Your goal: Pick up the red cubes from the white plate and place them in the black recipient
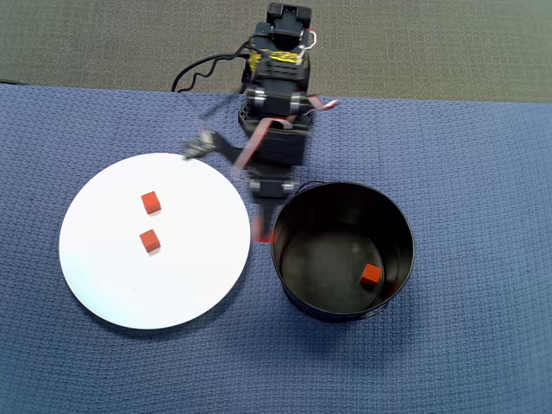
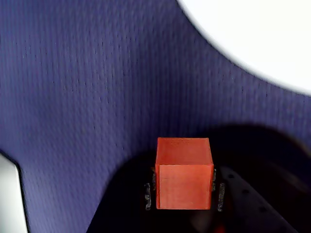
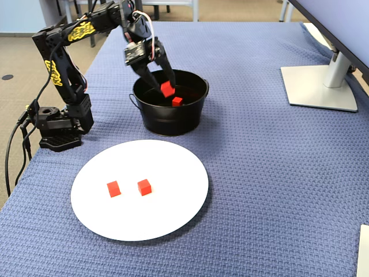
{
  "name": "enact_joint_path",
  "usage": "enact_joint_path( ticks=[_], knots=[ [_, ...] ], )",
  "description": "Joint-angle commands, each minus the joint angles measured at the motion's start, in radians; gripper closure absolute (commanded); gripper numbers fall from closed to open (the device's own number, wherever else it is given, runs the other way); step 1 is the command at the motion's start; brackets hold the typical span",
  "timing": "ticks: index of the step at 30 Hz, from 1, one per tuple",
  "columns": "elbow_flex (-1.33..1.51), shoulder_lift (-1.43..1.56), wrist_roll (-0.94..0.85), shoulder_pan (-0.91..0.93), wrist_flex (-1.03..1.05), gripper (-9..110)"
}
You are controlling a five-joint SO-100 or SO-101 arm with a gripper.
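Observation:
My gripper point(image 1: 264, 231) is shut on one red cube point(image 2: 183, 172), which it holds between its fingertips in the wrist view point(image 2: 184, 195). It hangs at the left rim of the black pot point(image 1: 338, 313), above the blue cloth between pot and plate. In the fixed view the gripper point(image 3: 168, 88) and its cube point(image 3: 167, 89) show over the pot point(image 3: 173, 124). One red cube point(image 1: 371, 275) lies on the pot's floor. Two red cubes point(image 1: 150, 202) point(image 1: 149, 241) sit on the white plate point(image 1: 172, 289), left of the pot. The plate's edge point(image 2: 262, 39) shows at the wrist view's top right.
The arm's base point(image 3: 57, 130) stands at the table's edge behind the plate and pot. A grey monitor stand point(image 3: 320, 86) sits far off to the right in the fixed view. Blue woven cloth point(image 1: 466, 172) covers the table.

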Motion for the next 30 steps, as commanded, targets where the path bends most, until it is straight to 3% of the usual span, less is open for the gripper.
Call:
enact_joint_path(
  ticks=[1,2,4,11,18,30],
  knots=[
    [0.048,0.049,0.089,-0.219,-0.025,81],
    [0.052,0.049,0.106,-0.235,-0.029,73],
    [0.02,0.051,0.1,-0.209,-0.02,68],
    [-0.066,0.005,-0.238,0.123,0.115,74],
    [0.066,-0.129,-0.565,0.514,-0.087,76],
    [0.091,-0.359,-1.227,0.726,-0.187,75]
  ],
)
